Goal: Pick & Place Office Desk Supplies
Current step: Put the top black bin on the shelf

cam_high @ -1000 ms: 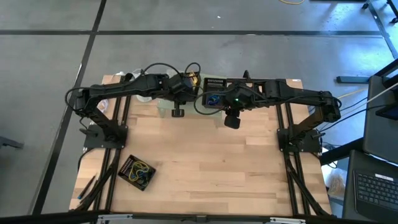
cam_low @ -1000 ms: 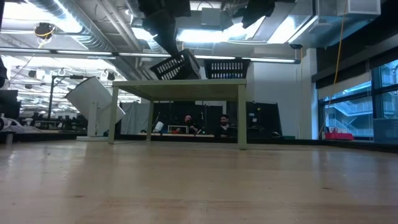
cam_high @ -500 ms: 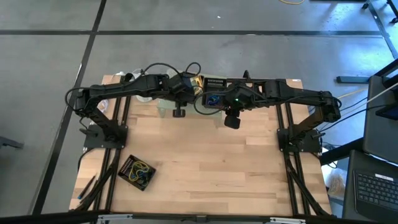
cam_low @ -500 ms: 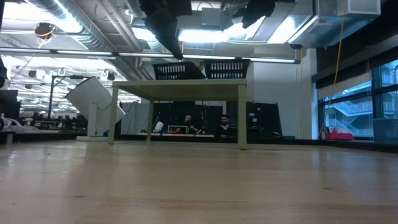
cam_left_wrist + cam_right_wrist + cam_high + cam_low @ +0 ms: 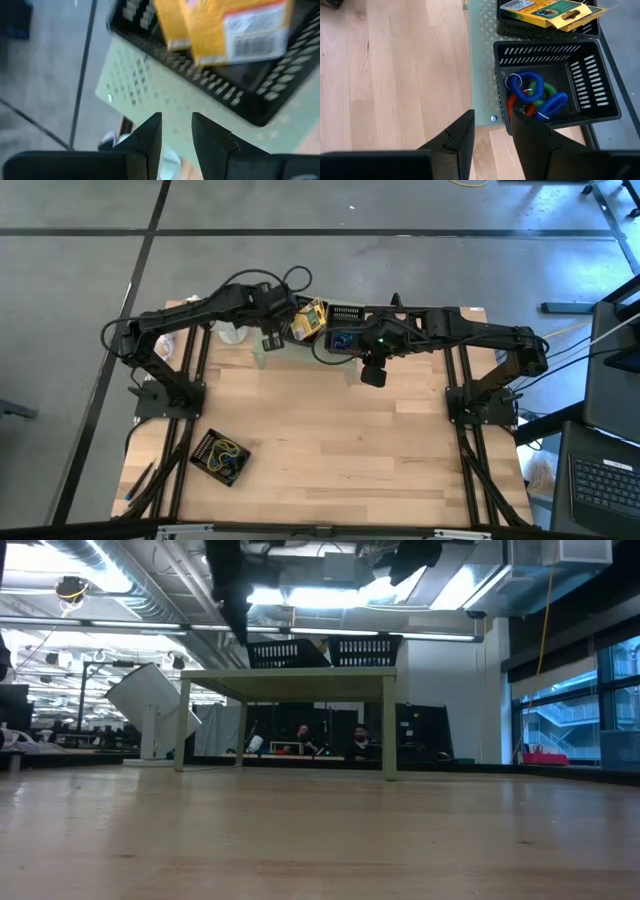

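Two black slotted plastic baskets sit side by side on the pale green perforated metal riser (image 5: 482,60) at the back of the wooden counter (image 5: 330,445), likely as sorting bins. One basket (image 5: 600,107) holds blue, green and red coiled loops (image 5: 535,95); the other basket (image 5: 260,107) holds the yellow-green card boxes (image 5: 550,12). The left claw (image 5: 176,131) hangs above the riser just beside the box basket, fingers apart and empty, while the right claw (image 5: 492,131) waits near the coil basket, fingers also apart and empty.

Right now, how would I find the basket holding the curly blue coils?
Look to the pale green perforated riser at the table's far edge. Two black baskets sit on it; the basket you want holds blue, green and red coils, while its neighbour holds yellow card boxes.
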You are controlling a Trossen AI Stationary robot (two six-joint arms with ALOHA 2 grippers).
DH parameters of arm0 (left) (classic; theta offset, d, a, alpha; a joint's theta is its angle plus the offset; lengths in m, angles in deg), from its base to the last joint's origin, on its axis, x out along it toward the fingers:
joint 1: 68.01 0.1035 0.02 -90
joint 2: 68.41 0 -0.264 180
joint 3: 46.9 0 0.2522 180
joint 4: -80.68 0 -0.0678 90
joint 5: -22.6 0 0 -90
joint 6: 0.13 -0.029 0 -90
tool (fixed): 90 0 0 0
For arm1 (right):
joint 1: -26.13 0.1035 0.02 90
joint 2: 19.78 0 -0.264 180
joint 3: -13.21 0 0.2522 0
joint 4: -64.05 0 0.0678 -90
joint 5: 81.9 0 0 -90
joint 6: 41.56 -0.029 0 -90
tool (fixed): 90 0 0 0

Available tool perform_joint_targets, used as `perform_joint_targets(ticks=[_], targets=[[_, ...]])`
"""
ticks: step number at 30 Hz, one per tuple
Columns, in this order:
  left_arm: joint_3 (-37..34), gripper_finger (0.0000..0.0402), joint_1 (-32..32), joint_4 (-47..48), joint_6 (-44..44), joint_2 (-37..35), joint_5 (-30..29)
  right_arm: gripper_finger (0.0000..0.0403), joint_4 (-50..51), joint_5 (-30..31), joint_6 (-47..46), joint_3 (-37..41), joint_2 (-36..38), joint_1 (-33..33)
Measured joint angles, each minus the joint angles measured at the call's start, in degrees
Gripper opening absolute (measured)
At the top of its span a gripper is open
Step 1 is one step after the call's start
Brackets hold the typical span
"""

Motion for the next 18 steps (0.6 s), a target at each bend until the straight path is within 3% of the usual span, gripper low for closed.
perform_joint_targets(ticks=[5,9,18], targets=[[-4.0,0.0093,2.2,-0.2,1.3,0.0,1.3,0.0131,0.0,0.0,-0.7,0.0,0.0,0.0],[-5.5,0.0088,2.3,-2.1,1.2,0.0,6.5,0.0131,0.2,0.0,-1.4,0.0,0.0,0.0],[-5.7,0.0086,0.8,-9.0,-0.9,0.0,12.6,0.0131,0.3,0.0,-1.5,0.0,0.0,0.0]])
